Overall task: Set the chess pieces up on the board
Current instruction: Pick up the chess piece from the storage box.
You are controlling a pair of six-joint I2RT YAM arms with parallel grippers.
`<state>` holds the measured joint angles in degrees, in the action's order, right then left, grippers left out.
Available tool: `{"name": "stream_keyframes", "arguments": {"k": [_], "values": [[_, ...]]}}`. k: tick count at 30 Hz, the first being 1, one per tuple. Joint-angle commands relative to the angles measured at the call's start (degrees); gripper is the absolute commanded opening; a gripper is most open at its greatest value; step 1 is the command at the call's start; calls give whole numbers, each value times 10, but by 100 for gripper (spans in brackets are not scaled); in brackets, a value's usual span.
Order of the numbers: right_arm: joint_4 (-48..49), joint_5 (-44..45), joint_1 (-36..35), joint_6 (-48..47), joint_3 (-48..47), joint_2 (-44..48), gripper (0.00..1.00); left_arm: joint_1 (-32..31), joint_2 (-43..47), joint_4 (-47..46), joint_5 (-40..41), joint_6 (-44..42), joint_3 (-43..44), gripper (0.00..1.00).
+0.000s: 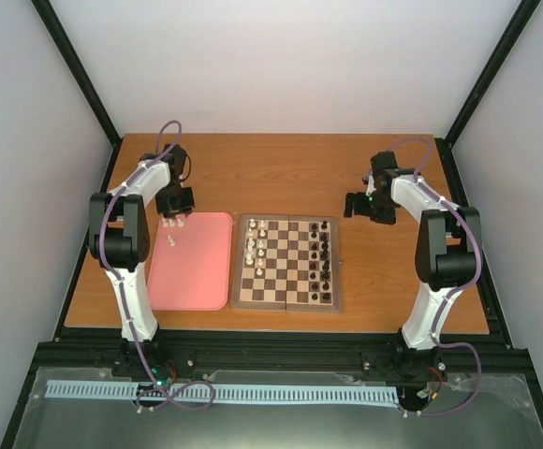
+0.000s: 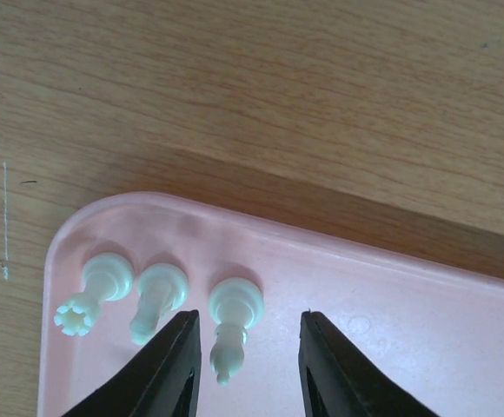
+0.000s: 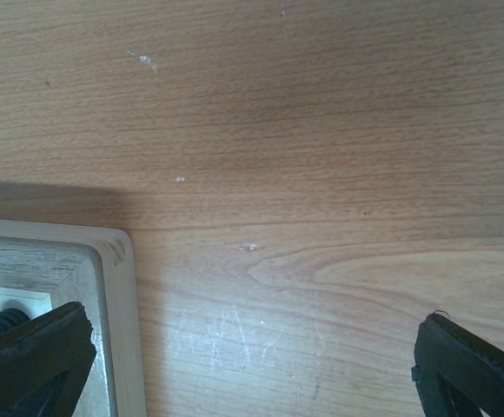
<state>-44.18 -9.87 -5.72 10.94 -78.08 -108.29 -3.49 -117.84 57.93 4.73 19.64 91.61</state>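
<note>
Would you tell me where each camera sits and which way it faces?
Top external: above and behind the robot, looking down over table, board and pink tray; both arms show.
Left wrist: on the left arm, facing down at the tray's corner and three white pieces; the left gripper shows at the bottom.
Right wrist: on the right arm, facing down at table and the board's corner; the right gripper shows in the bottom corners.
Shared: top and left wrist both show the tray.

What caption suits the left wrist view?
Left gripper, jaws open, straddling the rightmost of three white chess pieces in the corner of a pink tray.
</note>
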Motion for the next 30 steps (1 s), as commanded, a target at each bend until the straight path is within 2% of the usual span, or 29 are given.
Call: {"name": "stream_keyframes", "arguments": {"k": [1, 10, 18, 25, 30], "values": [[-3, 3, 5, 0, -14, -8, 100, -1, -12, -3, -6, -7, 1, 32], [-5, 9, 5, -1, -12, -5, 100, -1, -20, -2, 2, -7, 0, 28], [-3, 8, 5, 0, -13, -6, 100, -1, -19, -1, 8, -6, -4, 20], [-5, 8, 5, -1, -11, -4, 100, -1, -15, 4, -3, -7, -3, 8], [-2, 8, 5, 0, -8, -2, 100, -10, 16, 33, -4, -7, 0, 8]]}}
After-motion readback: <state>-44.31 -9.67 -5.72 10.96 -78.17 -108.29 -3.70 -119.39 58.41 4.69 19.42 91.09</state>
